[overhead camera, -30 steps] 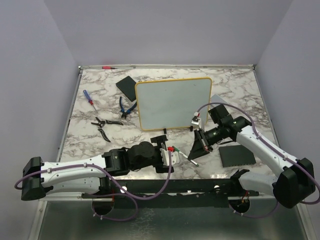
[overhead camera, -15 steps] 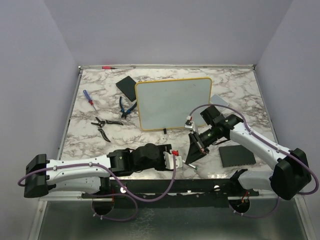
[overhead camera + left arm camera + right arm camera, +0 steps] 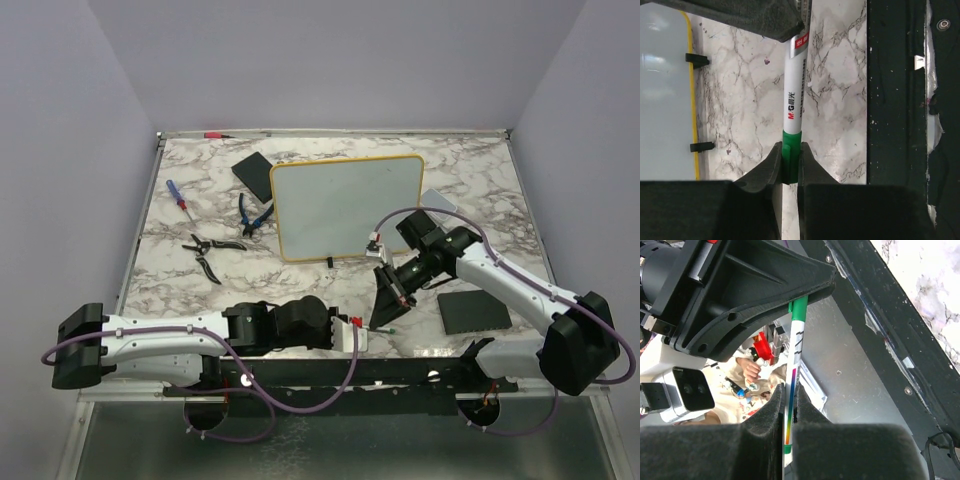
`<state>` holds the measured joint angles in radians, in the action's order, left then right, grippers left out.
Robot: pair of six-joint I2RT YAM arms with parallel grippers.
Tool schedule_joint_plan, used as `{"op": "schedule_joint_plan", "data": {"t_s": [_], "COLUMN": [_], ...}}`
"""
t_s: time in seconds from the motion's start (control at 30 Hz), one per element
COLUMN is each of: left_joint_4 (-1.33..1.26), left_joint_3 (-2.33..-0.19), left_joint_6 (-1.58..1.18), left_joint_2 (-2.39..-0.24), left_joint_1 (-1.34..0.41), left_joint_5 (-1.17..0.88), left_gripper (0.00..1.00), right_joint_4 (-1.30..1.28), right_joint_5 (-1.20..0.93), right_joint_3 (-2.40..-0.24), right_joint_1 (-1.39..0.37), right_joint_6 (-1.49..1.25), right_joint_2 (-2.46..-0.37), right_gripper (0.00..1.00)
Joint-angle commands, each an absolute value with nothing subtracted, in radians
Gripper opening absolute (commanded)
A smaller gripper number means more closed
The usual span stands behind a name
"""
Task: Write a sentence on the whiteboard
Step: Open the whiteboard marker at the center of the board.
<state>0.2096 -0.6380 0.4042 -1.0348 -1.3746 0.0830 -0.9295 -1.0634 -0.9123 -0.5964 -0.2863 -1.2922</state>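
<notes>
— Close in, the wrist views catch it: left tool [image 3: 790,161] clamps the green cap of the marker [image 3: 793,100], right tool [image 3: 789,396] pinches its barrel!
— Only overhead shows the whiteboard [image 3: 345,205] whole, standing on the bench [image 3: 160,290] beyond them. One marker, two tools, two pliers [image 3: 205,247].

My left arm [image 3: 170,340] stretches low across the front, left pincer [image 3: 352,331] clamped tight. My right arm [image 3: 510,285] bends inward, right pincer [image 3: 381,318] pinched closed, tips facing the left's.
</notes>
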Motion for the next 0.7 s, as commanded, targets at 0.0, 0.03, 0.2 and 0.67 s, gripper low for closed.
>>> {"op": "schedule_joint_plan", "data": {"t_s": [0.0,0.03,0.2,0.67], "left_joint_4": [0.153,0.153,0.155,0.193], "left_joint_3": [-0.648,-0.648,-0.650,-0.702], "left_joint_6": [0.379,0.374,0.311,0.238], "left_joint_2": [-1.024,-1.023,-1.000,-0.981], "left_joint_1": [-1.371,-1.370,-1.352,-1.050], "left_joint_5": [0.107,0.110,0.124,-0.267], "left_gripper": [0.00,0.00,0.00,0.00], "right_joint_4": [-0.959,-0.957,-0.898,-0.749], "right_joint_5": [-1.053,-1.042,-0.851,-0.790], "right_joint_3": [-0.944,-0.953,-1.035,-1.051], "right_joint_1": [-0.607,-0.608,-0.597,-0.433], "right_joint_6": [-0.272,-0.277,-0.379,-0.381], "right_joint_2": [-1.307,-1.306,-1.246,-1.052], "right_gripper": [0.00,0.04,0.57,0.68]}}
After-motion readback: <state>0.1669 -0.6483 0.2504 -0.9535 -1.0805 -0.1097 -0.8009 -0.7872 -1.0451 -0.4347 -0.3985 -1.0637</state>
